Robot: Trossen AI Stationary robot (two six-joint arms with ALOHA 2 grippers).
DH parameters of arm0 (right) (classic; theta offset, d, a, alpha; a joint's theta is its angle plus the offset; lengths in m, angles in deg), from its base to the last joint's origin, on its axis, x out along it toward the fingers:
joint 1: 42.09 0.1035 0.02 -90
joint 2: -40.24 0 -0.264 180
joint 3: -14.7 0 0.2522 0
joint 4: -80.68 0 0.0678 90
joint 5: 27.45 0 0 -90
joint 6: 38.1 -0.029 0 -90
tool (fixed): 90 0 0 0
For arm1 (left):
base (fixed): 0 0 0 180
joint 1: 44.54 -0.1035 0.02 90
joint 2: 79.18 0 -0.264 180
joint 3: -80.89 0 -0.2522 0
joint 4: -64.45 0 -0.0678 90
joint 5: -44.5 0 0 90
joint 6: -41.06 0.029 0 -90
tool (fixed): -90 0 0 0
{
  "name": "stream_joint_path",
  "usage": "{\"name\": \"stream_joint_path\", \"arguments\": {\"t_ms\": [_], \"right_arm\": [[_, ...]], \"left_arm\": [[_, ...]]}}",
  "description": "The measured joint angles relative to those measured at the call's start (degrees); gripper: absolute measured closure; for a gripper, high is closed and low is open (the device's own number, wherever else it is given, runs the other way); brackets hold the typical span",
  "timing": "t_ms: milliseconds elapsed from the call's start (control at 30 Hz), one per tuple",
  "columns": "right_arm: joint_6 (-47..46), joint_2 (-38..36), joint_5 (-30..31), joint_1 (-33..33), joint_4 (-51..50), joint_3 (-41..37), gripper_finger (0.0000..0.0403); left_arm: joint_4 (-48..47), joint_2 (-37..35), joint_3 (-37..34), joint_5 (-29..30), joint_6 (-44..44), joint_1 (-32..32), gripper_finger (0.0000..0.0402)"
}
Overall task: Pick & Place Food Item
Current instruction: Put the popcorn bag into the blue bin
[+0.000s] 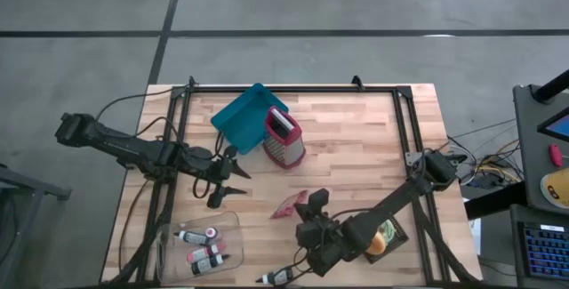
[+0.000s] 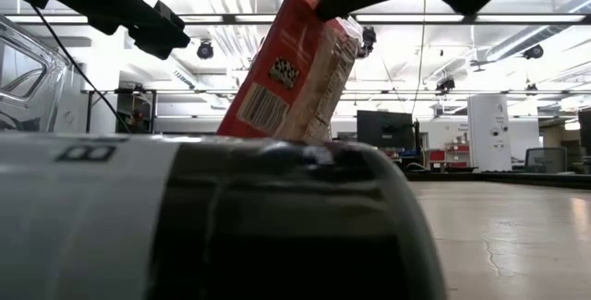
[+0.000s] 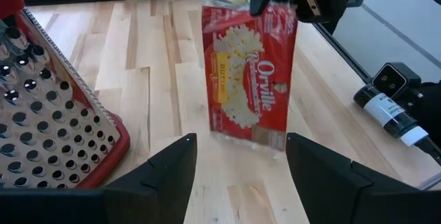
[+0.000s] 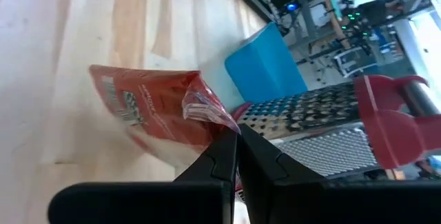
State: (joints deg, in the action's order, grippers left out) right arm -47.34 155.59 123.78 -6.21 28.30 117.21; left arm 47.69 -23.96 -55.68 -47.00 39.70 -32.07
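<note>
From left to right across the high view. We place the left gripper (image 1: 233, 180) just off the table's (image 1: 356, 147) left rail, pointing inward and slightly down, its jaws apart and holding nothing; we take this arm to be waiting. Beyond it, near the far edge, stand the blue tray (image 1: 244, 116) and, just beside it, the red-framed grater (image 1: 284, 138). Near the table's middle hangs the popcorn packet (image 1: 291, 204), the food item of the task, pinched by its upper edge in the right gripper (image 1: 313, 202), whose jaws are together on the wrapper. The low view shows the packet (image 2: 291, 65) tilted; whether its lower end has cleared the wood we cannot tell. The right arm reaches in from the right rail, bent low, its wrist tipped forward and down. We judge the step in hand to be the lift after the pick. The next move, in our reading, calls for a careful handover to the open left gripper, since the packet dangles loosely from one edge and may swing
</note>
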Motion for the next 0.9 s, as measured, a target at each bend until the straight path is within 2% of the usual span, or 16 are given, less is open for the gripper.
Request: {"name": "stream_joint_path", "arguments": {"t_ms": [400, 700, 900], "right_arm": [[-0.3, -0.2, 6.5, -2.0, 0.2, 4.3, 0.0396], [4.5, -0.2, 6.6, -5.1, 0.4, 6.9, 0.0396], [5.9, -0.2, 6.5, -6.7, 0.5, 7.3, 0.0396]], "left_arm": [[2.4, 0.0, -1.9, -0.5, 0.1, 0.0, 0.0174], [10.6, 1.0, -1.9, -5.7, -2.4, 0.2, 0.0173], [12.6, 4.7, -1.8, -6.4, -2.5, 0.6, 0.0143]]}}
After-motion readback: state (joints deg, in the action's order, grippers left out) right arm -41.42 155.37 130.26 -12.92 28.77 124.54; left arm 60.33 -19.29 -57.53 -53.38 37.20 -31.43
